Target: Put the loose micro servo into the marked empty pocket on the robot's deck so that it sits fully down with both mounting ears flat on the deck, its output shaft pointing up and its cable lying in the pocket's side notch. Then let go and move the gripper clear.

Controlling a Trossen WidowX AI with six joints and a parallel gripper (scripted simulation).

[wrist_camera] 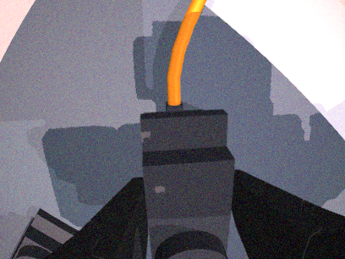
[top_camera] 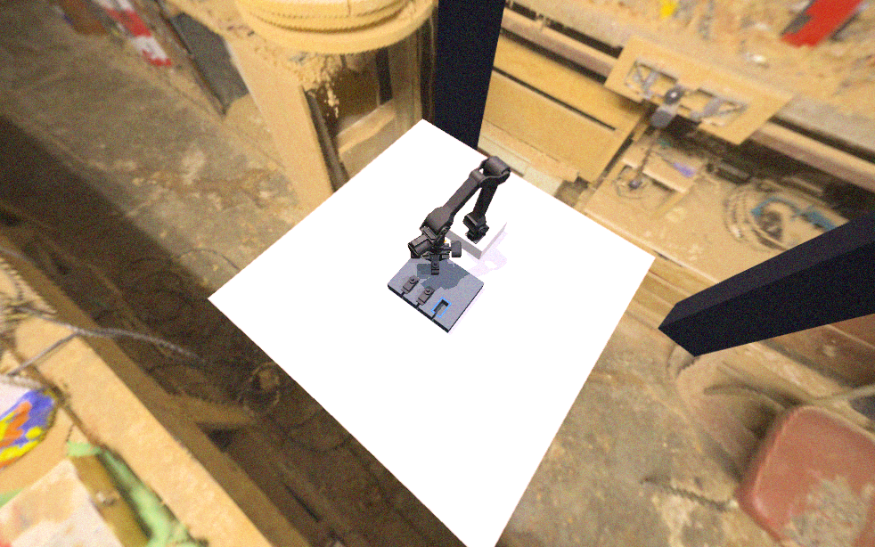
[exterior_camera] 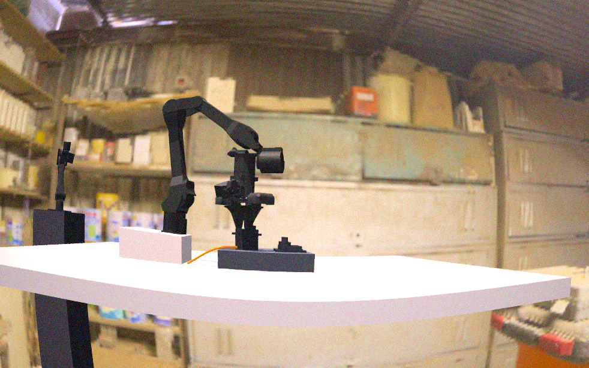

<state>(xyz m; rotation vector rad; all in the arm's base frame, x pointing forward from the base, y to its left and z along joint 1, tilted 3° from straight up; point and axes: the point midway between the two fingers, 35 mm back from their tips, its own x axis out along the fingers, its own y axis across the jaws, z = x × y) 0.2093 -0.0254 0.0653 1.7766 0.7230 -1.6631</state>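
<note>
The loose micro servo is black and stands upright on the dark grey deck, with its output shaft up. Its orange cable runs over the deck's edge towards the arm's base. My gripper points down and is shut on the servo, with one finger against each side. The marked pocket is empty, outlined in blue near the deck's front edge, away from the gripper. The servo's underside is hidden.
Two fitted servos sit in a row beside the pocket; one corner of a fitted servo shows at lower left in the wrist view. The arm's white base block stands behind the deck on the white table.
</note>
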